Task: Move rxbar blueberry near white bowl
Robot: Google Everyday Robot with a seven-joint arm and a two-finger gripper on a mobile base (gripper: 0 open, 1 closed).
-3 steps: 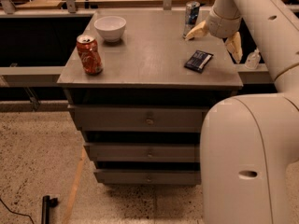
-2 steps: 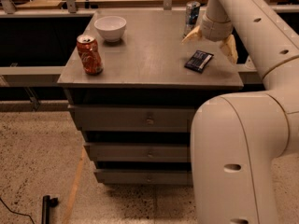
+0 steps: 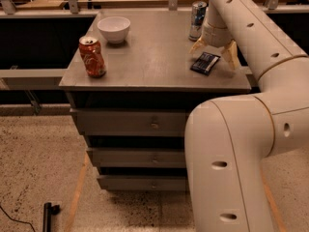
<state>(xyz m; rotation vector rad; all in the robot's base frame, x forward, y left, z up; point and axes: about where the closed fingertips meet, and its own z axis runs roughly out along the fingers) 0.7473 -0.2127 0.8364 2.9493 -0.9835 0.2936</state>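
Observation:
The rxbar blueberry [image 3: 205,63], a flat dark navy bar, lies near the right front of the grey table top [image 3: 149,57]. My gripper [image 3: 214,52] hangs just above and behind it, open, with one pale finger [image 3: 197,45] to the bar's left and the other [image 3: 231,56] to its right. The fingers straddle the bar and are starting to close on it. The white bowl [image 3: 114,29] stands at the table's back left, far from the bar.
An orange-red soda can [image 3: 92,56] stands at the left front of the table. A blue-and-silver can [image 3: 197,20] stands at the back right, just behind my gripper. My arm [image 3: 251,37] sweeps over the right edge. Drawers [image 3: 154,125] sit below the top.
My gripper has moved left and down, from beside the blue-and-silver can to straddling the bar. The bar, bowl and cans have not moved.

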